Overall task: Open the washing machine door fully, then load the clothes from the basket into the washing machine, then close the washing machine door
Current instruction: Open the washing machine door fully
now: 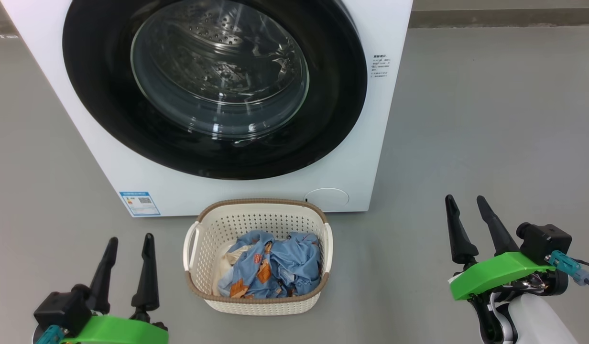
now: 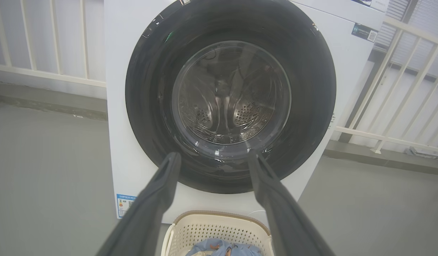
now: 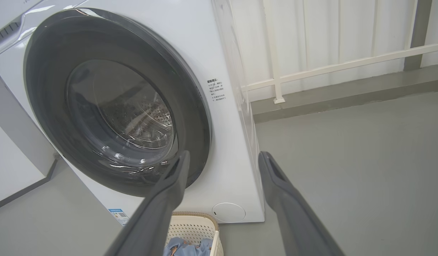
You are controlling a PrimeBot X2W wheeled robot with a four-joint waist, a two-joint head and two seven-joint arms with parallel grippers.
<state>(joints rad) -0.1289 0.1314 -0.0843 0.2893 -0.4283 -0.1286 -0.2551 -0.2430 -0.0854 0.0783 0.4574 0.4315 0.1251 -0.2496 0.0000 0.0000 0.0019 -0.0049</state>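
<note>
I had my left gripper (image 1: 131,237) and right gripper (image 1: 464,198) low, fingers spread, both empty; between them the clothes (image 1: 275,267) lay in the basket (image 1: 261,203), just before the washing machine (image 1: 364,162), its door (image 1: 103,95) shut, so I judged every step yet to do

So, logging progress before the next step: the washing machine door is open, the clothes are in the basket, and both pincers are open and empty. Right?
Not quite: the washing machine door is shut, flush against the washing machine, as the head view shows. The rest holds: the clothes are in the basket, and the left pincer and right pincer are open and empty.
</note>
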